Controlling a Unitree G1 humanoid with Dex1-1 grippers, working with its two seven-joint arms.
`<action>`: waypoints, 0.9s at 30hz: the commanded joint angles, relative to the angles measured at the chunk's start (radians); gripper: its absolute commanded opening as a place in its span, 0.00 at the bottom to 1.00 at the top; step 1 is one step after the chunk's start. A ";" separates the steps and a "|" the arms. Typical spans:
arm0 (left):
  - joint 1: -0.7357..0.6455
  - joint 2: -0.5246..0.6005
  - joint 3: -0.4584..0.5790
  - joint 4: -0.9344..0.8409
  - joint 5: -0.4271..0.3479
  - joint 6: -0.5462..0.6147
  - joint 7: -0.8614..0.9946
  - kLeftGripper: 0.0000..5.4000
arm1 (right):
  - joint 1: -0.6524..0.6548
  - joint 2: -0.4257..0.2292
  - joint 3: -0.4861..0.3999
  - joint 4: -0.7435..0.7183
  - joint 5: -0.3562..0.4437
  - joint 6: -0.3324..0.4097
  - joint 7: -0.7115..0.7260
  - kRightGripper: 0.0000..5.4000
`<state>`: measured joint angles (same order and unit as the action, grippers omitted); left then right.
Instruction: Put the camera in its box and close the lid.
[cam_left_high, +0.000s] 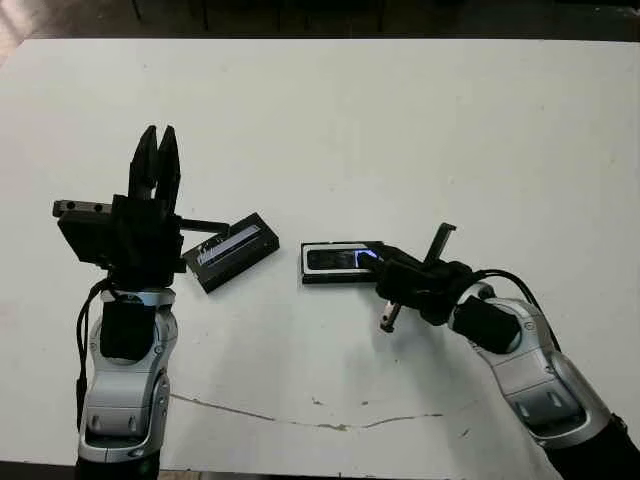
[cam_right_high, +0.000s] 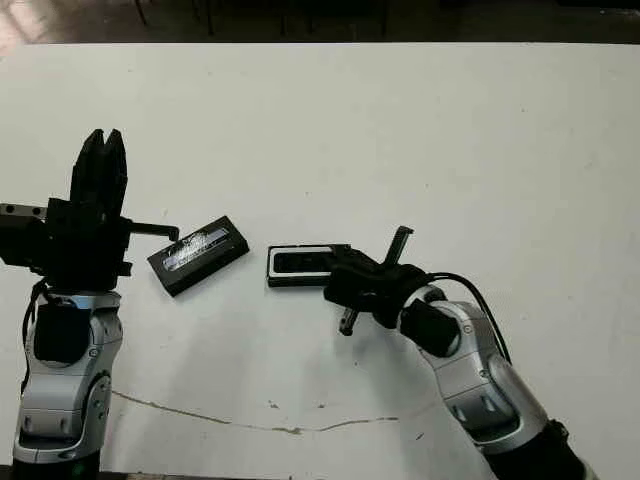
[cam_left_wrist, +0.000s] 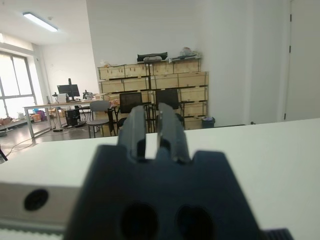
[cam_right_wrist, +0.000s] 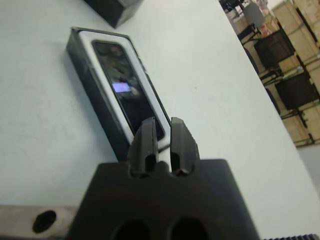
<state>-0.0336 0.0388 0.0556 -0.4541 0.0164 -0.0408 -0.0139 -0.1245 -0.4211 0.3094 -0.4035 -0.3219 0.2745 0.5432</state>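
Camera seated in box; lid yet to be fitted.
With both arms' fingers narrowed and empty, the lid (cam_left_high: 232, 250), left of the box (cam_left_high: 308, 262) holding the camera (cam_left_high: 335, 259), should be gripped squarely.

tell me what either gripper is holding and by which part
Nothing is held. The left gripper is raised, shut and empty; the right gripper, also shut, sits at the end of the box, with the camera inside.

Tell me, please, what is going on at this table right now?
The robot is packing a camera into its box. The camera already lies in the white-lined box, and the right gripper sits at the box's near end with its fingers close together, holding nothing. The lid lies on the table to the left of the box, not yet on. The left gripper is raised, fingers together, empty.
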 joint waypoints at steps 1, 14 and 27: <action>0.017 0.013 0.009 -0.001 0.002 0.015 0.000 0.00 | 0.055 0.064 -0.117 -0.041 0.133 -0.039 -0.056 0.00; 0.056 0.173 0.108 -0.079 -0.060 0.139 -0.134 0.00 | 0.020 0.077 -0.487 -0.132 0.702 0.116 -0.061 0.00; 0.029 0.638 0.175 -0.055 -0.182 0.450 -0.575 0.38 | -0.016 0.052 -0.497 -0.109 0.738 0.142 -0.118 0.00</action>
<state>-0.0032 0.6369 0.2338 -0.5260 -0.1556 0.3721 -0.5523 -0.1427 -0.3569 -0.1870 -0.5251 0.4077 0.3887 0.4315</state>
